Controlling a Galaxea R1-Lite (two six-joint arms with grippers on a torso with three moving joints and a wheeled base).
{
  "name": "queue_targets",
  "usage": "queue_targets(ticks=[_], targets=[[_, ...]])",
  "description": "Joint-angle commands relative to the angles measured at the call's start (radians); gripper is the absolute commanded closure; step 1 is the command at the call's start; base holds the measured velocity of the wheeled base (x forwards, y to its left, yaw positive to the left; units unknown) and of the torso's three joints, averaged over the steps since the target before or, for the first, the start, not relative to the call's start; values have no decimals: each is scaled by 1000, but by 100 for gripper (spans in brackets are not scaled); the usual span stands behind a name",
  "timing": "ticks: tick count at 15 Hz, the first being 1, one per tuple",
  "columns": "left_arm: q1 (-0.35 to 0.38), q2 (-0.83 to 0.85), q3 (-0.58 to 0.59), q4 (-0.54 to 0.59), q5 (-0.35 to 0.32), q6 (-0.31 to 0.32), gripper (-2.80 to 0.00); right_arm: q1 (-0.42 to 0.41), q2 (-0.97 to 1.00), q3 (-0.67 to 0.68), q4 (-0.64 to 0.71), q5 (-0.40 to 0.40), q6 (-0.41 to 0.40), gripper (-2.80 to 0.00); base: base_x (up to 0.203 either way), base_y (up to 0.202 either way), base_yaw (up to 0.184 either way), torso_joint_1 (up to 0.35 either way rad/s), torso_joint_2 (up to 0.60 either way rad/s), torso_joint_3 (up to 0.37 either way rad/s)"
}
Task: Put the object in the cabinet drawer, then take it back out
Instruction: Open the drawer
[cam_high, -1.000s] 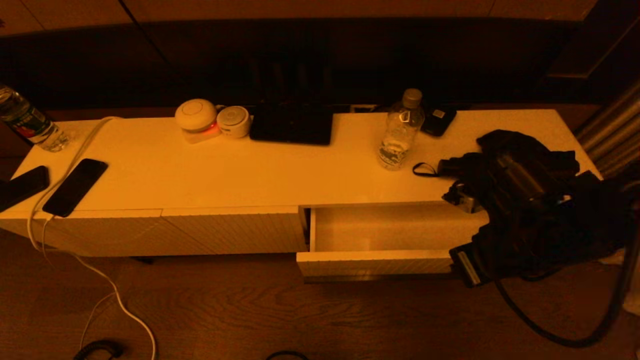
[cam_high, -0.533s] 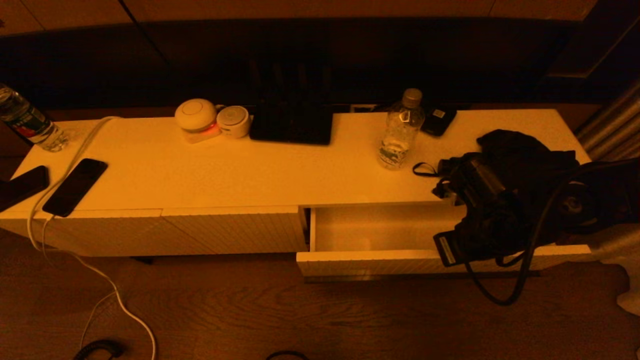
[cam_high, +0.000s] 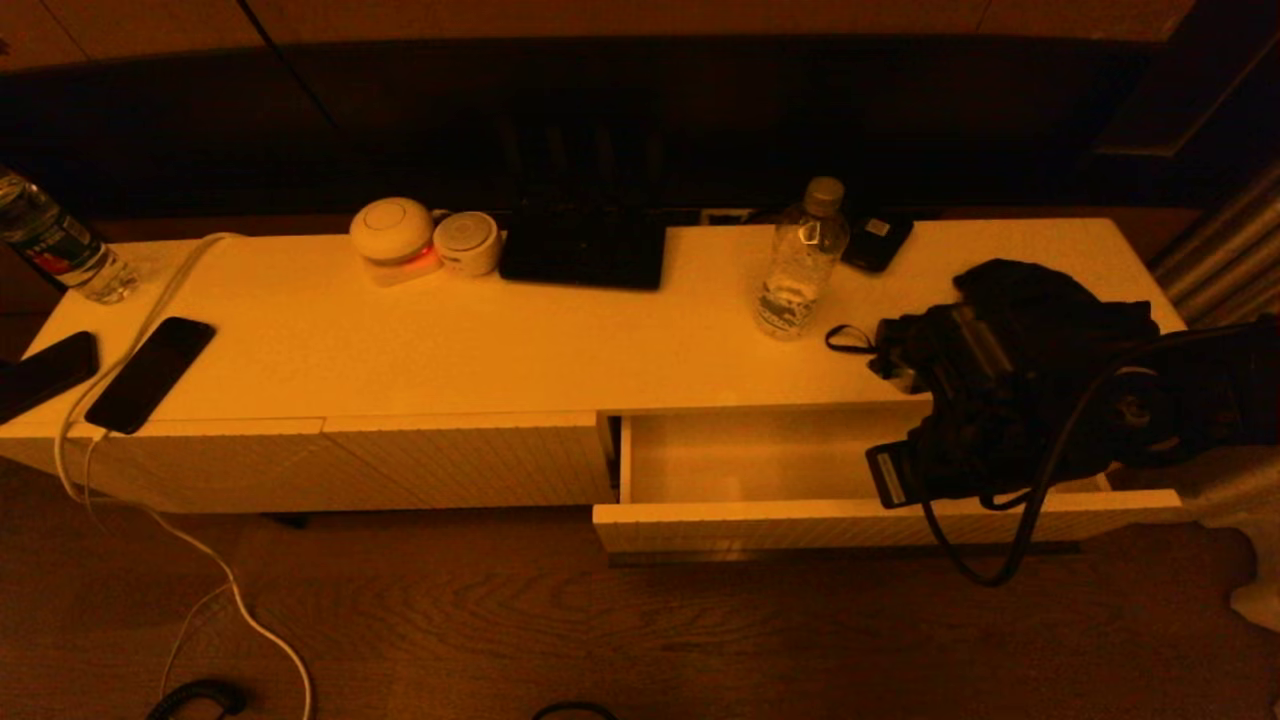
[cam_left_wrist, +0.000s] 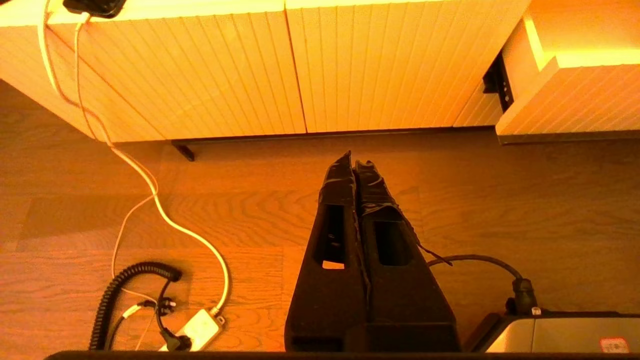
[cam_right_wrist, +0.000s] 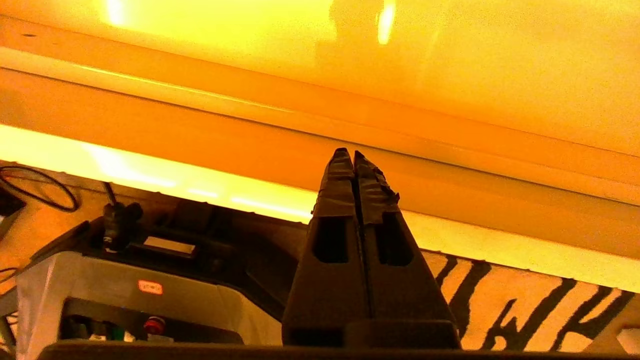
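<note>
- Head view first: the cabinet drawer (cam_high: 760, 525) stands pulled out of the right half of the cabinet (cam_high: 450, 340), so the opening step looks done.
- Its white floor is bare wherever I can see it. The right arm (cam_high: 1000, 400) hangs over the right end and hides that part, so I can't say whether anything lies in there.
- Right gripper (cam_right_wrist: 352, 156), seen from its own wrist camera: fingers pressed tight together, nothing pinched between them. White cabinet surfaces fill the view just ahead of the tips.
- Which object is meant to go in? I can't tell. A water bottle (cam_high: 800, 262) stands upright on the cabinet top behind the drawer, and a dark bundle (cam_high: 1050, 295) sits at the right end of the top. Neither is in a grip.
- My read: either the put-in half hasn't begun, or the object is down in the hidden corner. Nothing visible settles it, and the take-out can't be called done either.
- Orientation of the drawer: its long axis runs left to right, parallel with the cabinet's front edge. The ribbed front faces the robot, and the open top faces up.
- It sits square to the cabinet, not skewed, with its left wall just beside the closed ribbed panel.
- Left gripper (cam_left_wrist: 354, 161): parked low over the wooden floor in front of the closed panels, fingers pressed together and empty.
</note>
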Motion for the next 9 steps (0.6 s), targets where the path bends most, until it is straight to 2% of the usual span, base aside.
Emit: queue_targets(ticks=[1,4,6,9], targets=[[0,0,0,0,0,0,0,0,8,9,1,-2,2,0,0,0,0,0,0,0],[0,0,0,0,0,0,0,0,37,40,-7,-6,3,0,0,0,0,0,0,0],[0,0,0,0,0,0,0,2,47,72,-61,-7,2,0,0,0,0,0,0,0],[0,0,0,0,0,0,0,10,56,64,-53,-6,3,0,0,0,0,0,0,0]])
